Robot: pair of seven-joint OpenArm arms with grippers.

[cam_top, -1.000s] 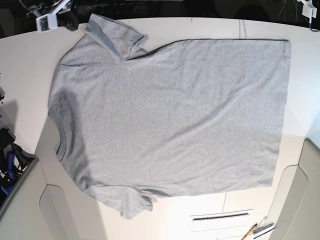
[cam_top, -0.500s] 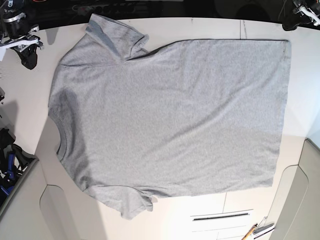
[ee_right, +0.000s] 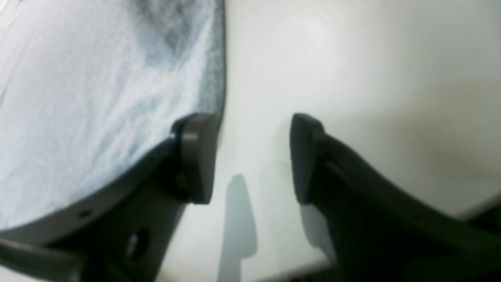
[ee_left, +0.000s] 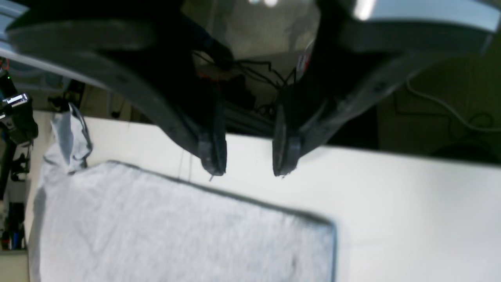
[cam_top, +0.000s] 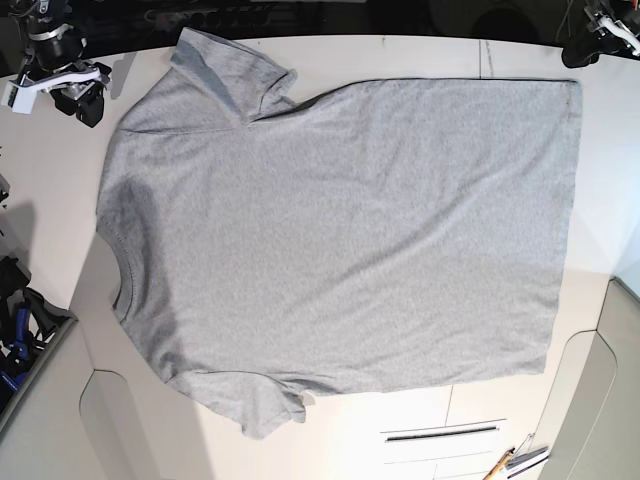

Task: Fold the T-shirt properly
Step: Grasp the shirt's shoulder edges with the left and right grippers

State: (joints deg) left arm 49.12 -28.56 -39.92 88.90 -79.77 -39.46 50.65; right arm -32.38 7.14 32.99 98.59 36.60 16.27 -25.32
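Note:
The grey T-shirt lies spread flat on the white table, plain side up, neck towards the left and hem towards the right. My right gripper hovers at the far left, just off the shirt's far shoulder. In the right wrist view the right gripper is open over bare table, with the T-shirt's edge beside one finger. My left gripper is at the far right corner. In the left wrist view the left gripper is open above the T-shirt's hem corner. Nothing is held.
A drawer front with a slot handle and a pencil-like tool sit at the near right. Blue and black gear lies off the table's near left. The table's far edge borders dark equipment.
Both grippers went from shut to open. The right gripper swung down and then right towards the shirt's far shoulder. The left gripper came further into view at the far right corner.

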